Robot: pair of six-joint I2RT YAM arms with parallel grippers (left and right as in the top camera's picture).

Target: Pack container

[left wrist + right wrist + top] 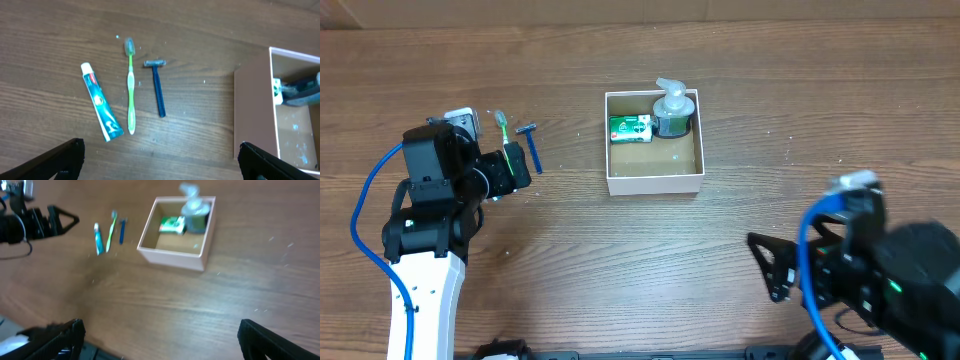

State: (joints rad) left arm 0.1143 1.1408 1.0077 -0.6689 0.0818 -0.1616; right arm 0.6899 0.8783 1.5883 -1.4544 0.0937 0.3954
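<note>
Overhead: container point(655, 186) sits on the table point(620, 270) mid-width, toward the far side, between the two arms. Inside, along its far wall: green-and-white packet point(630, 128) at the left, pump bottle point(672, 110) in the right corner, just beside each other; the tan floor shows on the near half. Left of the container, apart from it: toothbrush point(504, 135) and razor point(531, 145) flat on the wood. Left wrist view adds a toothpaste tube point(101, 108) beside the toothbrush; all three lie roughly parallel, not touching. Left gripper point(512, 172) hovers by these items, jaws spread wide, holding nothing. Right gripper point(770, 268) is at the near right, well apart from the container, jaws wide, empty. Right wrist view is blurred.
</note>
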